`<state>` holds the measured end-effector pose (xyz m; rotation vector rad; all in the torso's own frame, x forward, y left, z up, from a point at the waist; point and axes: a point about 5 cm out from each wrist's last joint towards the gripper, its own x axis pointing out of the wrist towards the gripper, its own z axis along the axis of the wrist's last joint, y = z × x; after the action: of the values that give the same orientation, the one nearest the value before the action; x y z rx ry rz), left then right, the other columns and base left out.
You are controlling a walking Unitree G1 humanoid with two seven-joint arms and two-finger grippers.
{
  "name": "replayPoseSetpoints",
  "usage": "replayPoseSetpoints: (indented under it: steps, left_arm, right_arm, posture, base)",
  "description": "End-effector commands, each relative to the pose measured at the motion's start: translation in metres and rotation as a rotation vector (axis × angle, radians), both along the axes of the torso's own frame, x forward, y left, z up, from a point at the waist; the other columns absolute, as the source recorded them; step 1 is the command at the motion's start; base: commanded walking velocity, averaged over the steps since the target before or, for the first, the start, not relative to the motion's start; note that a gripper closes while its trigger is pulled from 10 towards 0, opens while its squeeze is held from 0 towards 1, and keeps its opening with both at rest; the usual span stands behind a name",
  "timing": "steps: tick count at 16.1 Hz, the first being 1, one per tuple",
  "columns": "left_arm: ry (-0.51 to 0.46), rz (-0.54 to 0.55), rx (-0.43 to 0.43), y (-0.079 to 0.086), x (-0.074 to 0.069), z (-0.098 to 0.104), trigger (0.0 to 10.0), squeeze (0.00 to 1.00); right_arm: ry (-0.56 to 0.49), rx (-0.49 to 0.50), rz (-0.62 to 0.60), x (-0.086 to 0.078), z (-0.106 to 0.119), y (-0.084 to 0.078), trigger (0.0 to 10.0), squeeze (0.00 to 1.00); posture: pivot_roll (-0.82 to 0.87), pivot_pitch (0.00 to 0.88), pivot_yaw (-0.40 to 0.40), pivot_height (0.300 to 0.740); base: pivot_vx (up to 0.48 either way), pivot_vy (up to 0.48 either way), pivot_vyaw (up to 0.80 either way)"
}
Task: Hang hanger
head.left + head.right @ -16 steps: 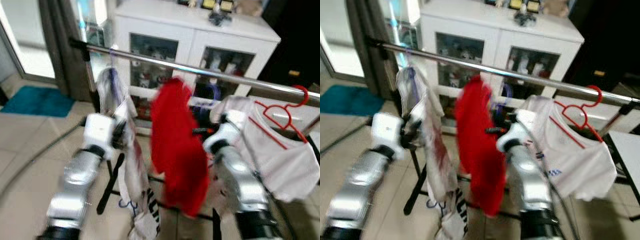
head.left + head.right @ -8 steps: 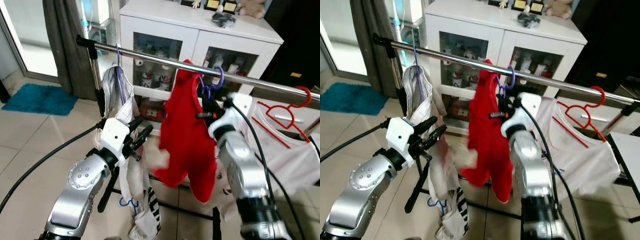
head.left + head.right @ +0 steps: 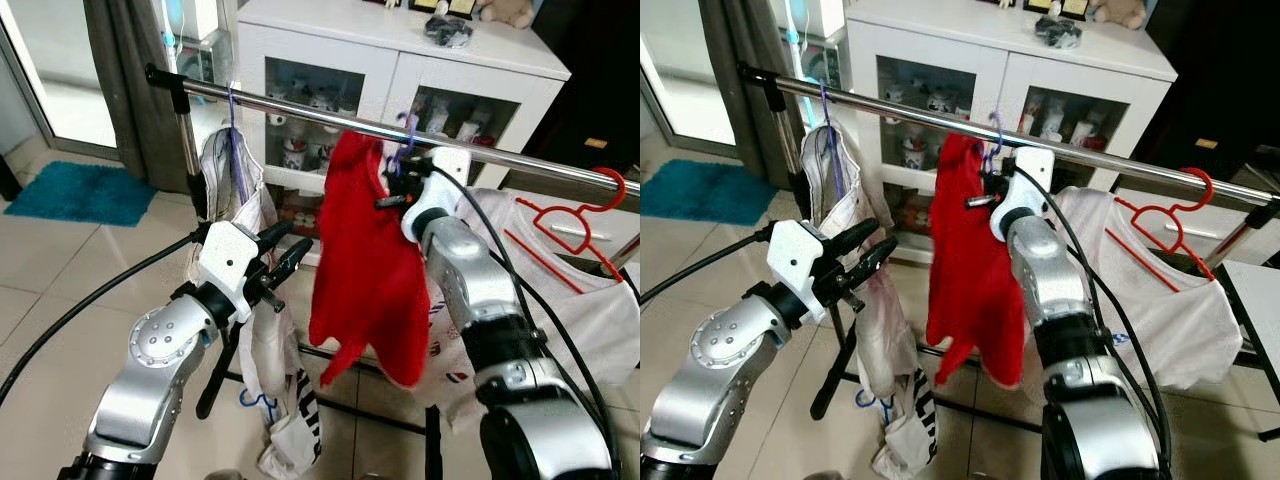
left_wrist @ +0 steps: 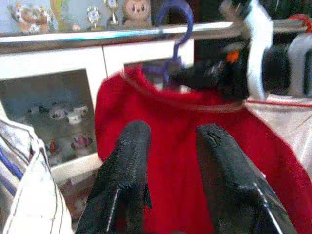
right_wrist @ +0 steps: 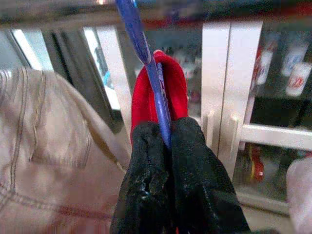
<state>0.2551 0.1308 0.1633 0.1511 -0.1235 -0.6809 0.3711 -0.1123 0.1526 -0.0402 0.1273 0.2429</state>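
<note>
A red garment (image 3: 365,270) hangs from a purple hanger (image 5: 146,53). The hanger's hook (image 3: 405,135) is up at the metal rail (image 3: 280,105) and seems to curve over it in the left wrist view. My right gripper (image 3: 392,198) is shut on the hanger's neck, just under the rail and at the top of the garment. My left gripper (image 3: 290,243) is open and holds nothing. It hovers lower down, left of the red garment and in front of a white garment, pointing towards the red cloth (image 4: 170,161).
A white garment (image 3: 240,190) on a purple hanger hangs at the rail's left end. On the right, a white shirt (image 3: 580,300) sits on a red hanger (image 3: 570,215). Behind the rail stands a white glass-door cabinet (image 3: 400,50). A teal mat (image 3: 75,195) lies on the floor.
My right gripper has moved the red garment and its hanger across to the rail. My left gripper stays open near the white garment.
</note>
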Motion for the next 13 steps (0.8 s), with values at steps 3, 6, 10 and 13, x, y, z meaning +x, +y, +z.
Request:
replayPoseSetpoints:
  steps: [3, 6, 10, 13]
  left_arm:
    - [-0.084, -0.078, -0.079, -0.006, -0.007, 0.021, 10.0, 0.00]
    - [-0.096, -0.067, -0.080, -0.006, -0.004, 0.024, 10.0, 0.00]
    - [-0.089, -0.038, -0.065, -0.003, -0.001, 0.022, 10.0, 0.00]
    - [-0.098, 0.037, -0.054, 0.004, 0.003, 0.021, 10.0, 0.00]
  right_arm:
    - [0.036, -0.011, 0.009, 0.012, 0.007, 0.001, 10.0, 0.00]
    - [0.094, -0.023, 0.002, 0.018, 0.006, 0.000, 10.0, 0.00]
    - [0.145, -0.025, 0.038, 0.021, 0.002, 0.009, 10.0, 0.00]
    - [0.073, 0.028, 0.068, 0.019, 0.006, 0.009, 10.0, 1.00]
  posture:
    - [0.10, 0.000, -0.116, 0.740]
    - [0.10, 0.000, -0.111, 0.740]
    - [0.10, 0.000, -0.112, 0.740]
    - [0.10, 0.000, -0.118, 0.740]
  base:
    - [0.000, 0.000, 0.00]
    - [0.000, 0.000, 0.00]
    - [0.000, 0.000, 0.00]
    - [0.000, 0.000, 0.00]
